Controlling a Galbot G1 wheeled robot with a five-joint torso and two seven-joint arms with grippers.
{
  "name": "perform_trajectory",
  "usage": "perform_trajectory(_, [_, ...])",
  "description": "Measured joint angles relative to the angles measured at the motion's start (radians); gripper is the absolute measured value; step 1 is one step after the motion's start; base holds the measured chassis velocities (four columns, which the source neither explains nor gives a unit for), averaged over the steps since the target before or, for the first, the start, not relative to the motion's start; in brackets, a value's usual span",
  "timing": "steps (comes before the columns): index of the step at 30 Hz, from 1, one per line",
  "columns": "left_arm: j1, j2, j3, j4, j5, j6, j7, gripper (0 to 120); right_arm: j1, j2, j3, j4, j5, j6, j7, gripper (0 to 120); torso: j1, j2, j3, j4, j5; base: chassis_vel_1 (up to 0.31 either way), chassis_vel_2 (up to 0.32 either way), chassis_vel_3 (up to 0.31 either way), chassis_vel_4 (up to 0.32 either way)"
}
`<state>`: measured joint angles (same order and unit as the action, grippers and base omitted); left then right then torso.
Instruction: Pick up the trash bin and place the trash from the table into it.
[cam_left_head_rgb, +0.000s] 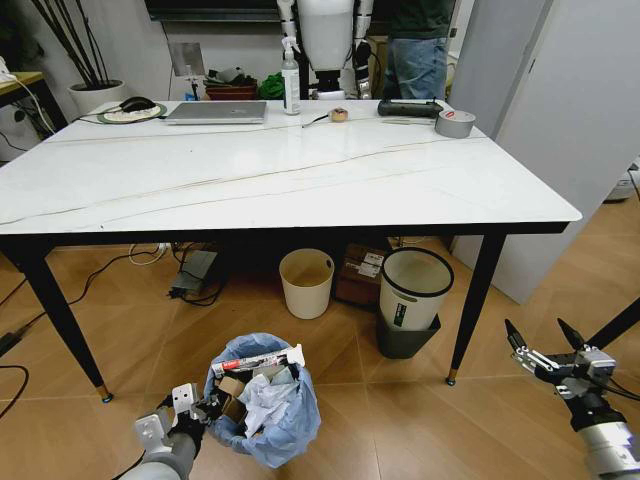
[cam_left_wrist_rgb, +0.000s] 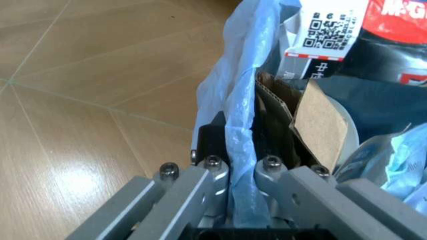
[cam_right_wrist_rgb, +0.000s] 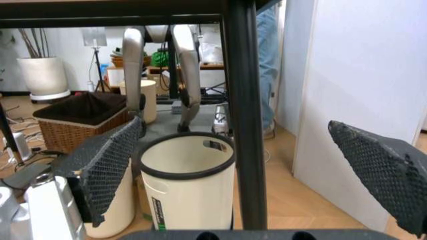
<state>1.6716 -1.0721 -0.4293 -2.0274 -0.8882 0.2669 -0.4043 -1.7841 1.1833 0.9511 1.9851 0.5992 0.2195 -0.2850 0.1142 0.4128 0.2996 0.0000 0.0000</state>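
**Full bin, thin rim, open floor in front of the counter**

The large white rectangular counter (cam_left_head_rgb: 300, 170) with thin dark veins and slim black legs spans the scene; its near half is bare, so the litter appears already collected. Open wood floor lies in front of it, while a cream round bucket (cam_left_head_rgb: 306, 282) and a white bin with a black rim (cam_left_head_rgb: 415, 288) crowd the space beneath, beside the right front leg.

The small round trash bin (cam_left_head_rgb: 272, 415) with its baggy light-blue translucent liner sits low on the floor in front of the counter, stuffed with cardboard, tissue and wrappers (cam_left_head_rgb: 255, 380). It is probably light but top-heavy. The liner is soft and slippery; the rim is the firm hold.

The left tool (cam_left_wrist_rgb: 241, 172) is clamped on that rim through the liner. The right tool (cam_left_head_rgb: 545, 350) hangs spread apart, well clear.
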Motion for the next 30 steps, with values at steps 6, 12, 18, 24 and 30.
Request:
perform_trajectory(6, [-0.013, 0.000, 0.004, 0.010, -0.002, 0.000, 0.000, 0, 0.000, 0.000, 0.000, 0.000, 0.000, 0.000, 0.000, 100, -0.008, -0.023, -0.015, 0.0000, 0.0000, 0.000, 0.000, 0.000, 0.000])
perform_trajectory(12, [-0.024, 0.000, 0.008, 0.020, -0.005, 0.000, 0.001, 0, 0.000, 0.000, 0.000, 0.000, 0.000, 0.000, 0.000, 100, -0.018, -0.050, -0.033, 0.0000, 0.0000, 0.000, 0.000, 0.000, 0.000])
perform_trajectory(18, [-0.029, 0.000, 0.010, 0.025, -0.006, 0.000, 0.001, 0, 0.000, 0.000, 0.000, 0.000, 0.000, 0.000, 0.000, 100, -0.025, -0.074, -0.050, 0.0000, 0.0000, 0.000, 0.000, 0.000, 0.000])
perform_trajectory(24, [-0.036, 0.000, 0.013, 0.033, -0.009, 0.000, 0.001, 0, 0.000, 0.000, 0.000, 0.000, 0.000, 0.000, 0.000, 100, -0.032, -0.096, -0.064, 0.0000, 0.0000, 0.000, 0.000, 0.000, 0.000])
perform_trajectory(30, [-0.049, -0.002, 0.017, 0.048, -0.009, 0.000, 0.002, 0, 0.000, 0.000, 0.000, 0.000, 0.000, 0.000, 0.000, 100, -0.039, -0.119, -0.080, 0.0000, 0.0000, 0.000, 0.000, 0.000, 0.000])
